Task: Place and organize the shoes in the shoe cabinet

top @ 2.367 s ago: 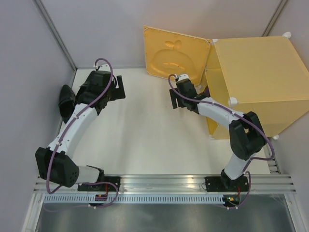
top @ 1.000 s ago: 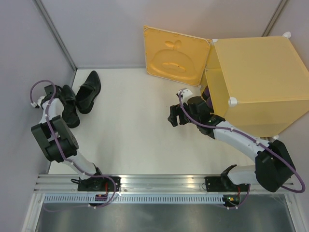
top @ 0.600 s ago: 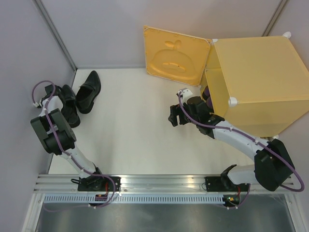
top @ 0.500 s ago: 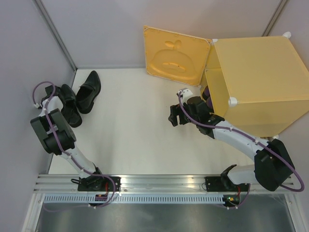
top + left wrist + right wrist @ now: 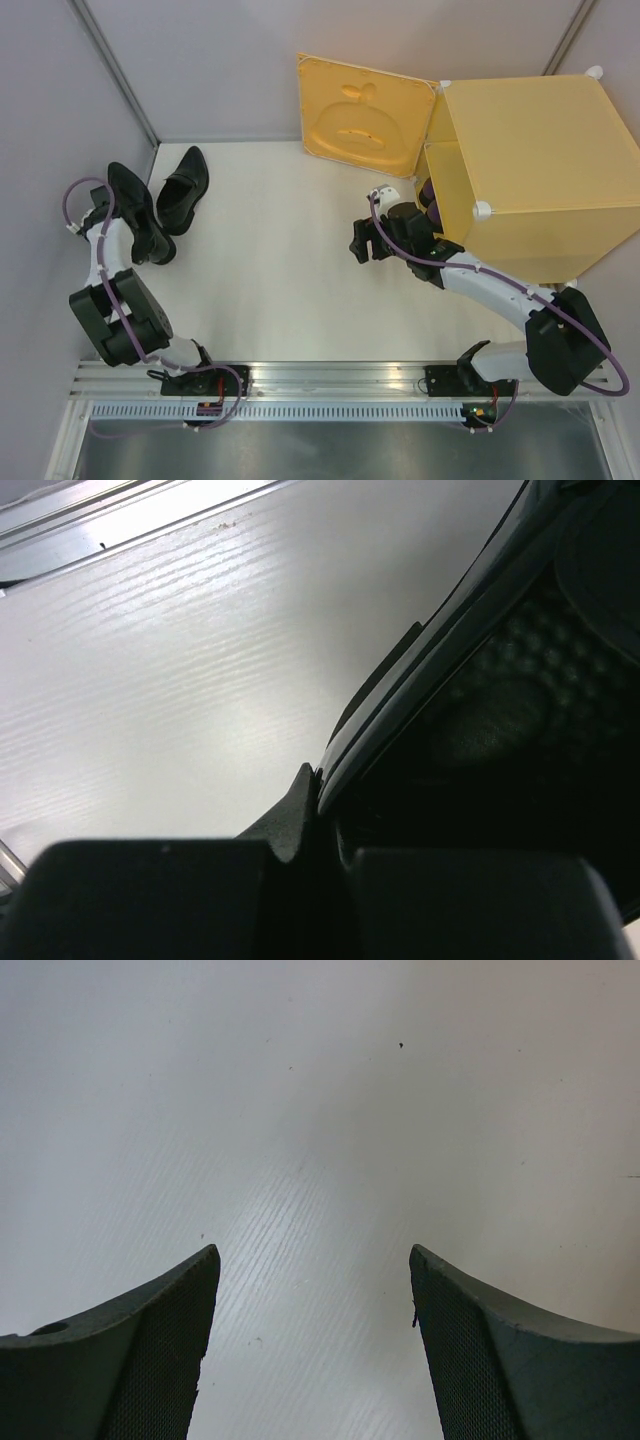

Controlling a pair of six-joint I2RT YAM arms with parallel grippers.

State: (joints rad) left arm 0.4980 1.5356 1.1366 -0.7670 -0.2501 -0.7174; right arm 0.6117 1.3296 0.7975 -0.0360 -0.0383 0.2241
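Observation:
Two glossy black shoes are at the far left of the table. My left gripper [image 5: 127, 228] is shut on the rim of the nearer black shoe [image 5: 138, 212], which lies tilted over the arm. The left wrist view shows that rim [image 5: 400, 695] pinched between my fingers, with the dark inside filling the right. The other black shoe [image 5: 184, 189] lies flat beside it. My right gripper [image 5: 361, 240] is open over bare table [image 5: 313, 1255], just left of the yellow-orange shoe cabinet [image 5: 530, 160]. A purple shoe [image 5: 428, 197] shows in the cabinet's opening.
The cabinet door [image 5: 362, 113] stands swung open against the back wall. The grey side wall [image 5: 60, 150] runs close beside the left arm and the black shoes. The metal rail [image 5: 330, 378] with both arm bases crosses the near edge.
My left gripper has shut on the nearer black shoe. The shoe has tipped up and shifted, and the left arm's elbow has dropped nearer. The right arm has also moved.

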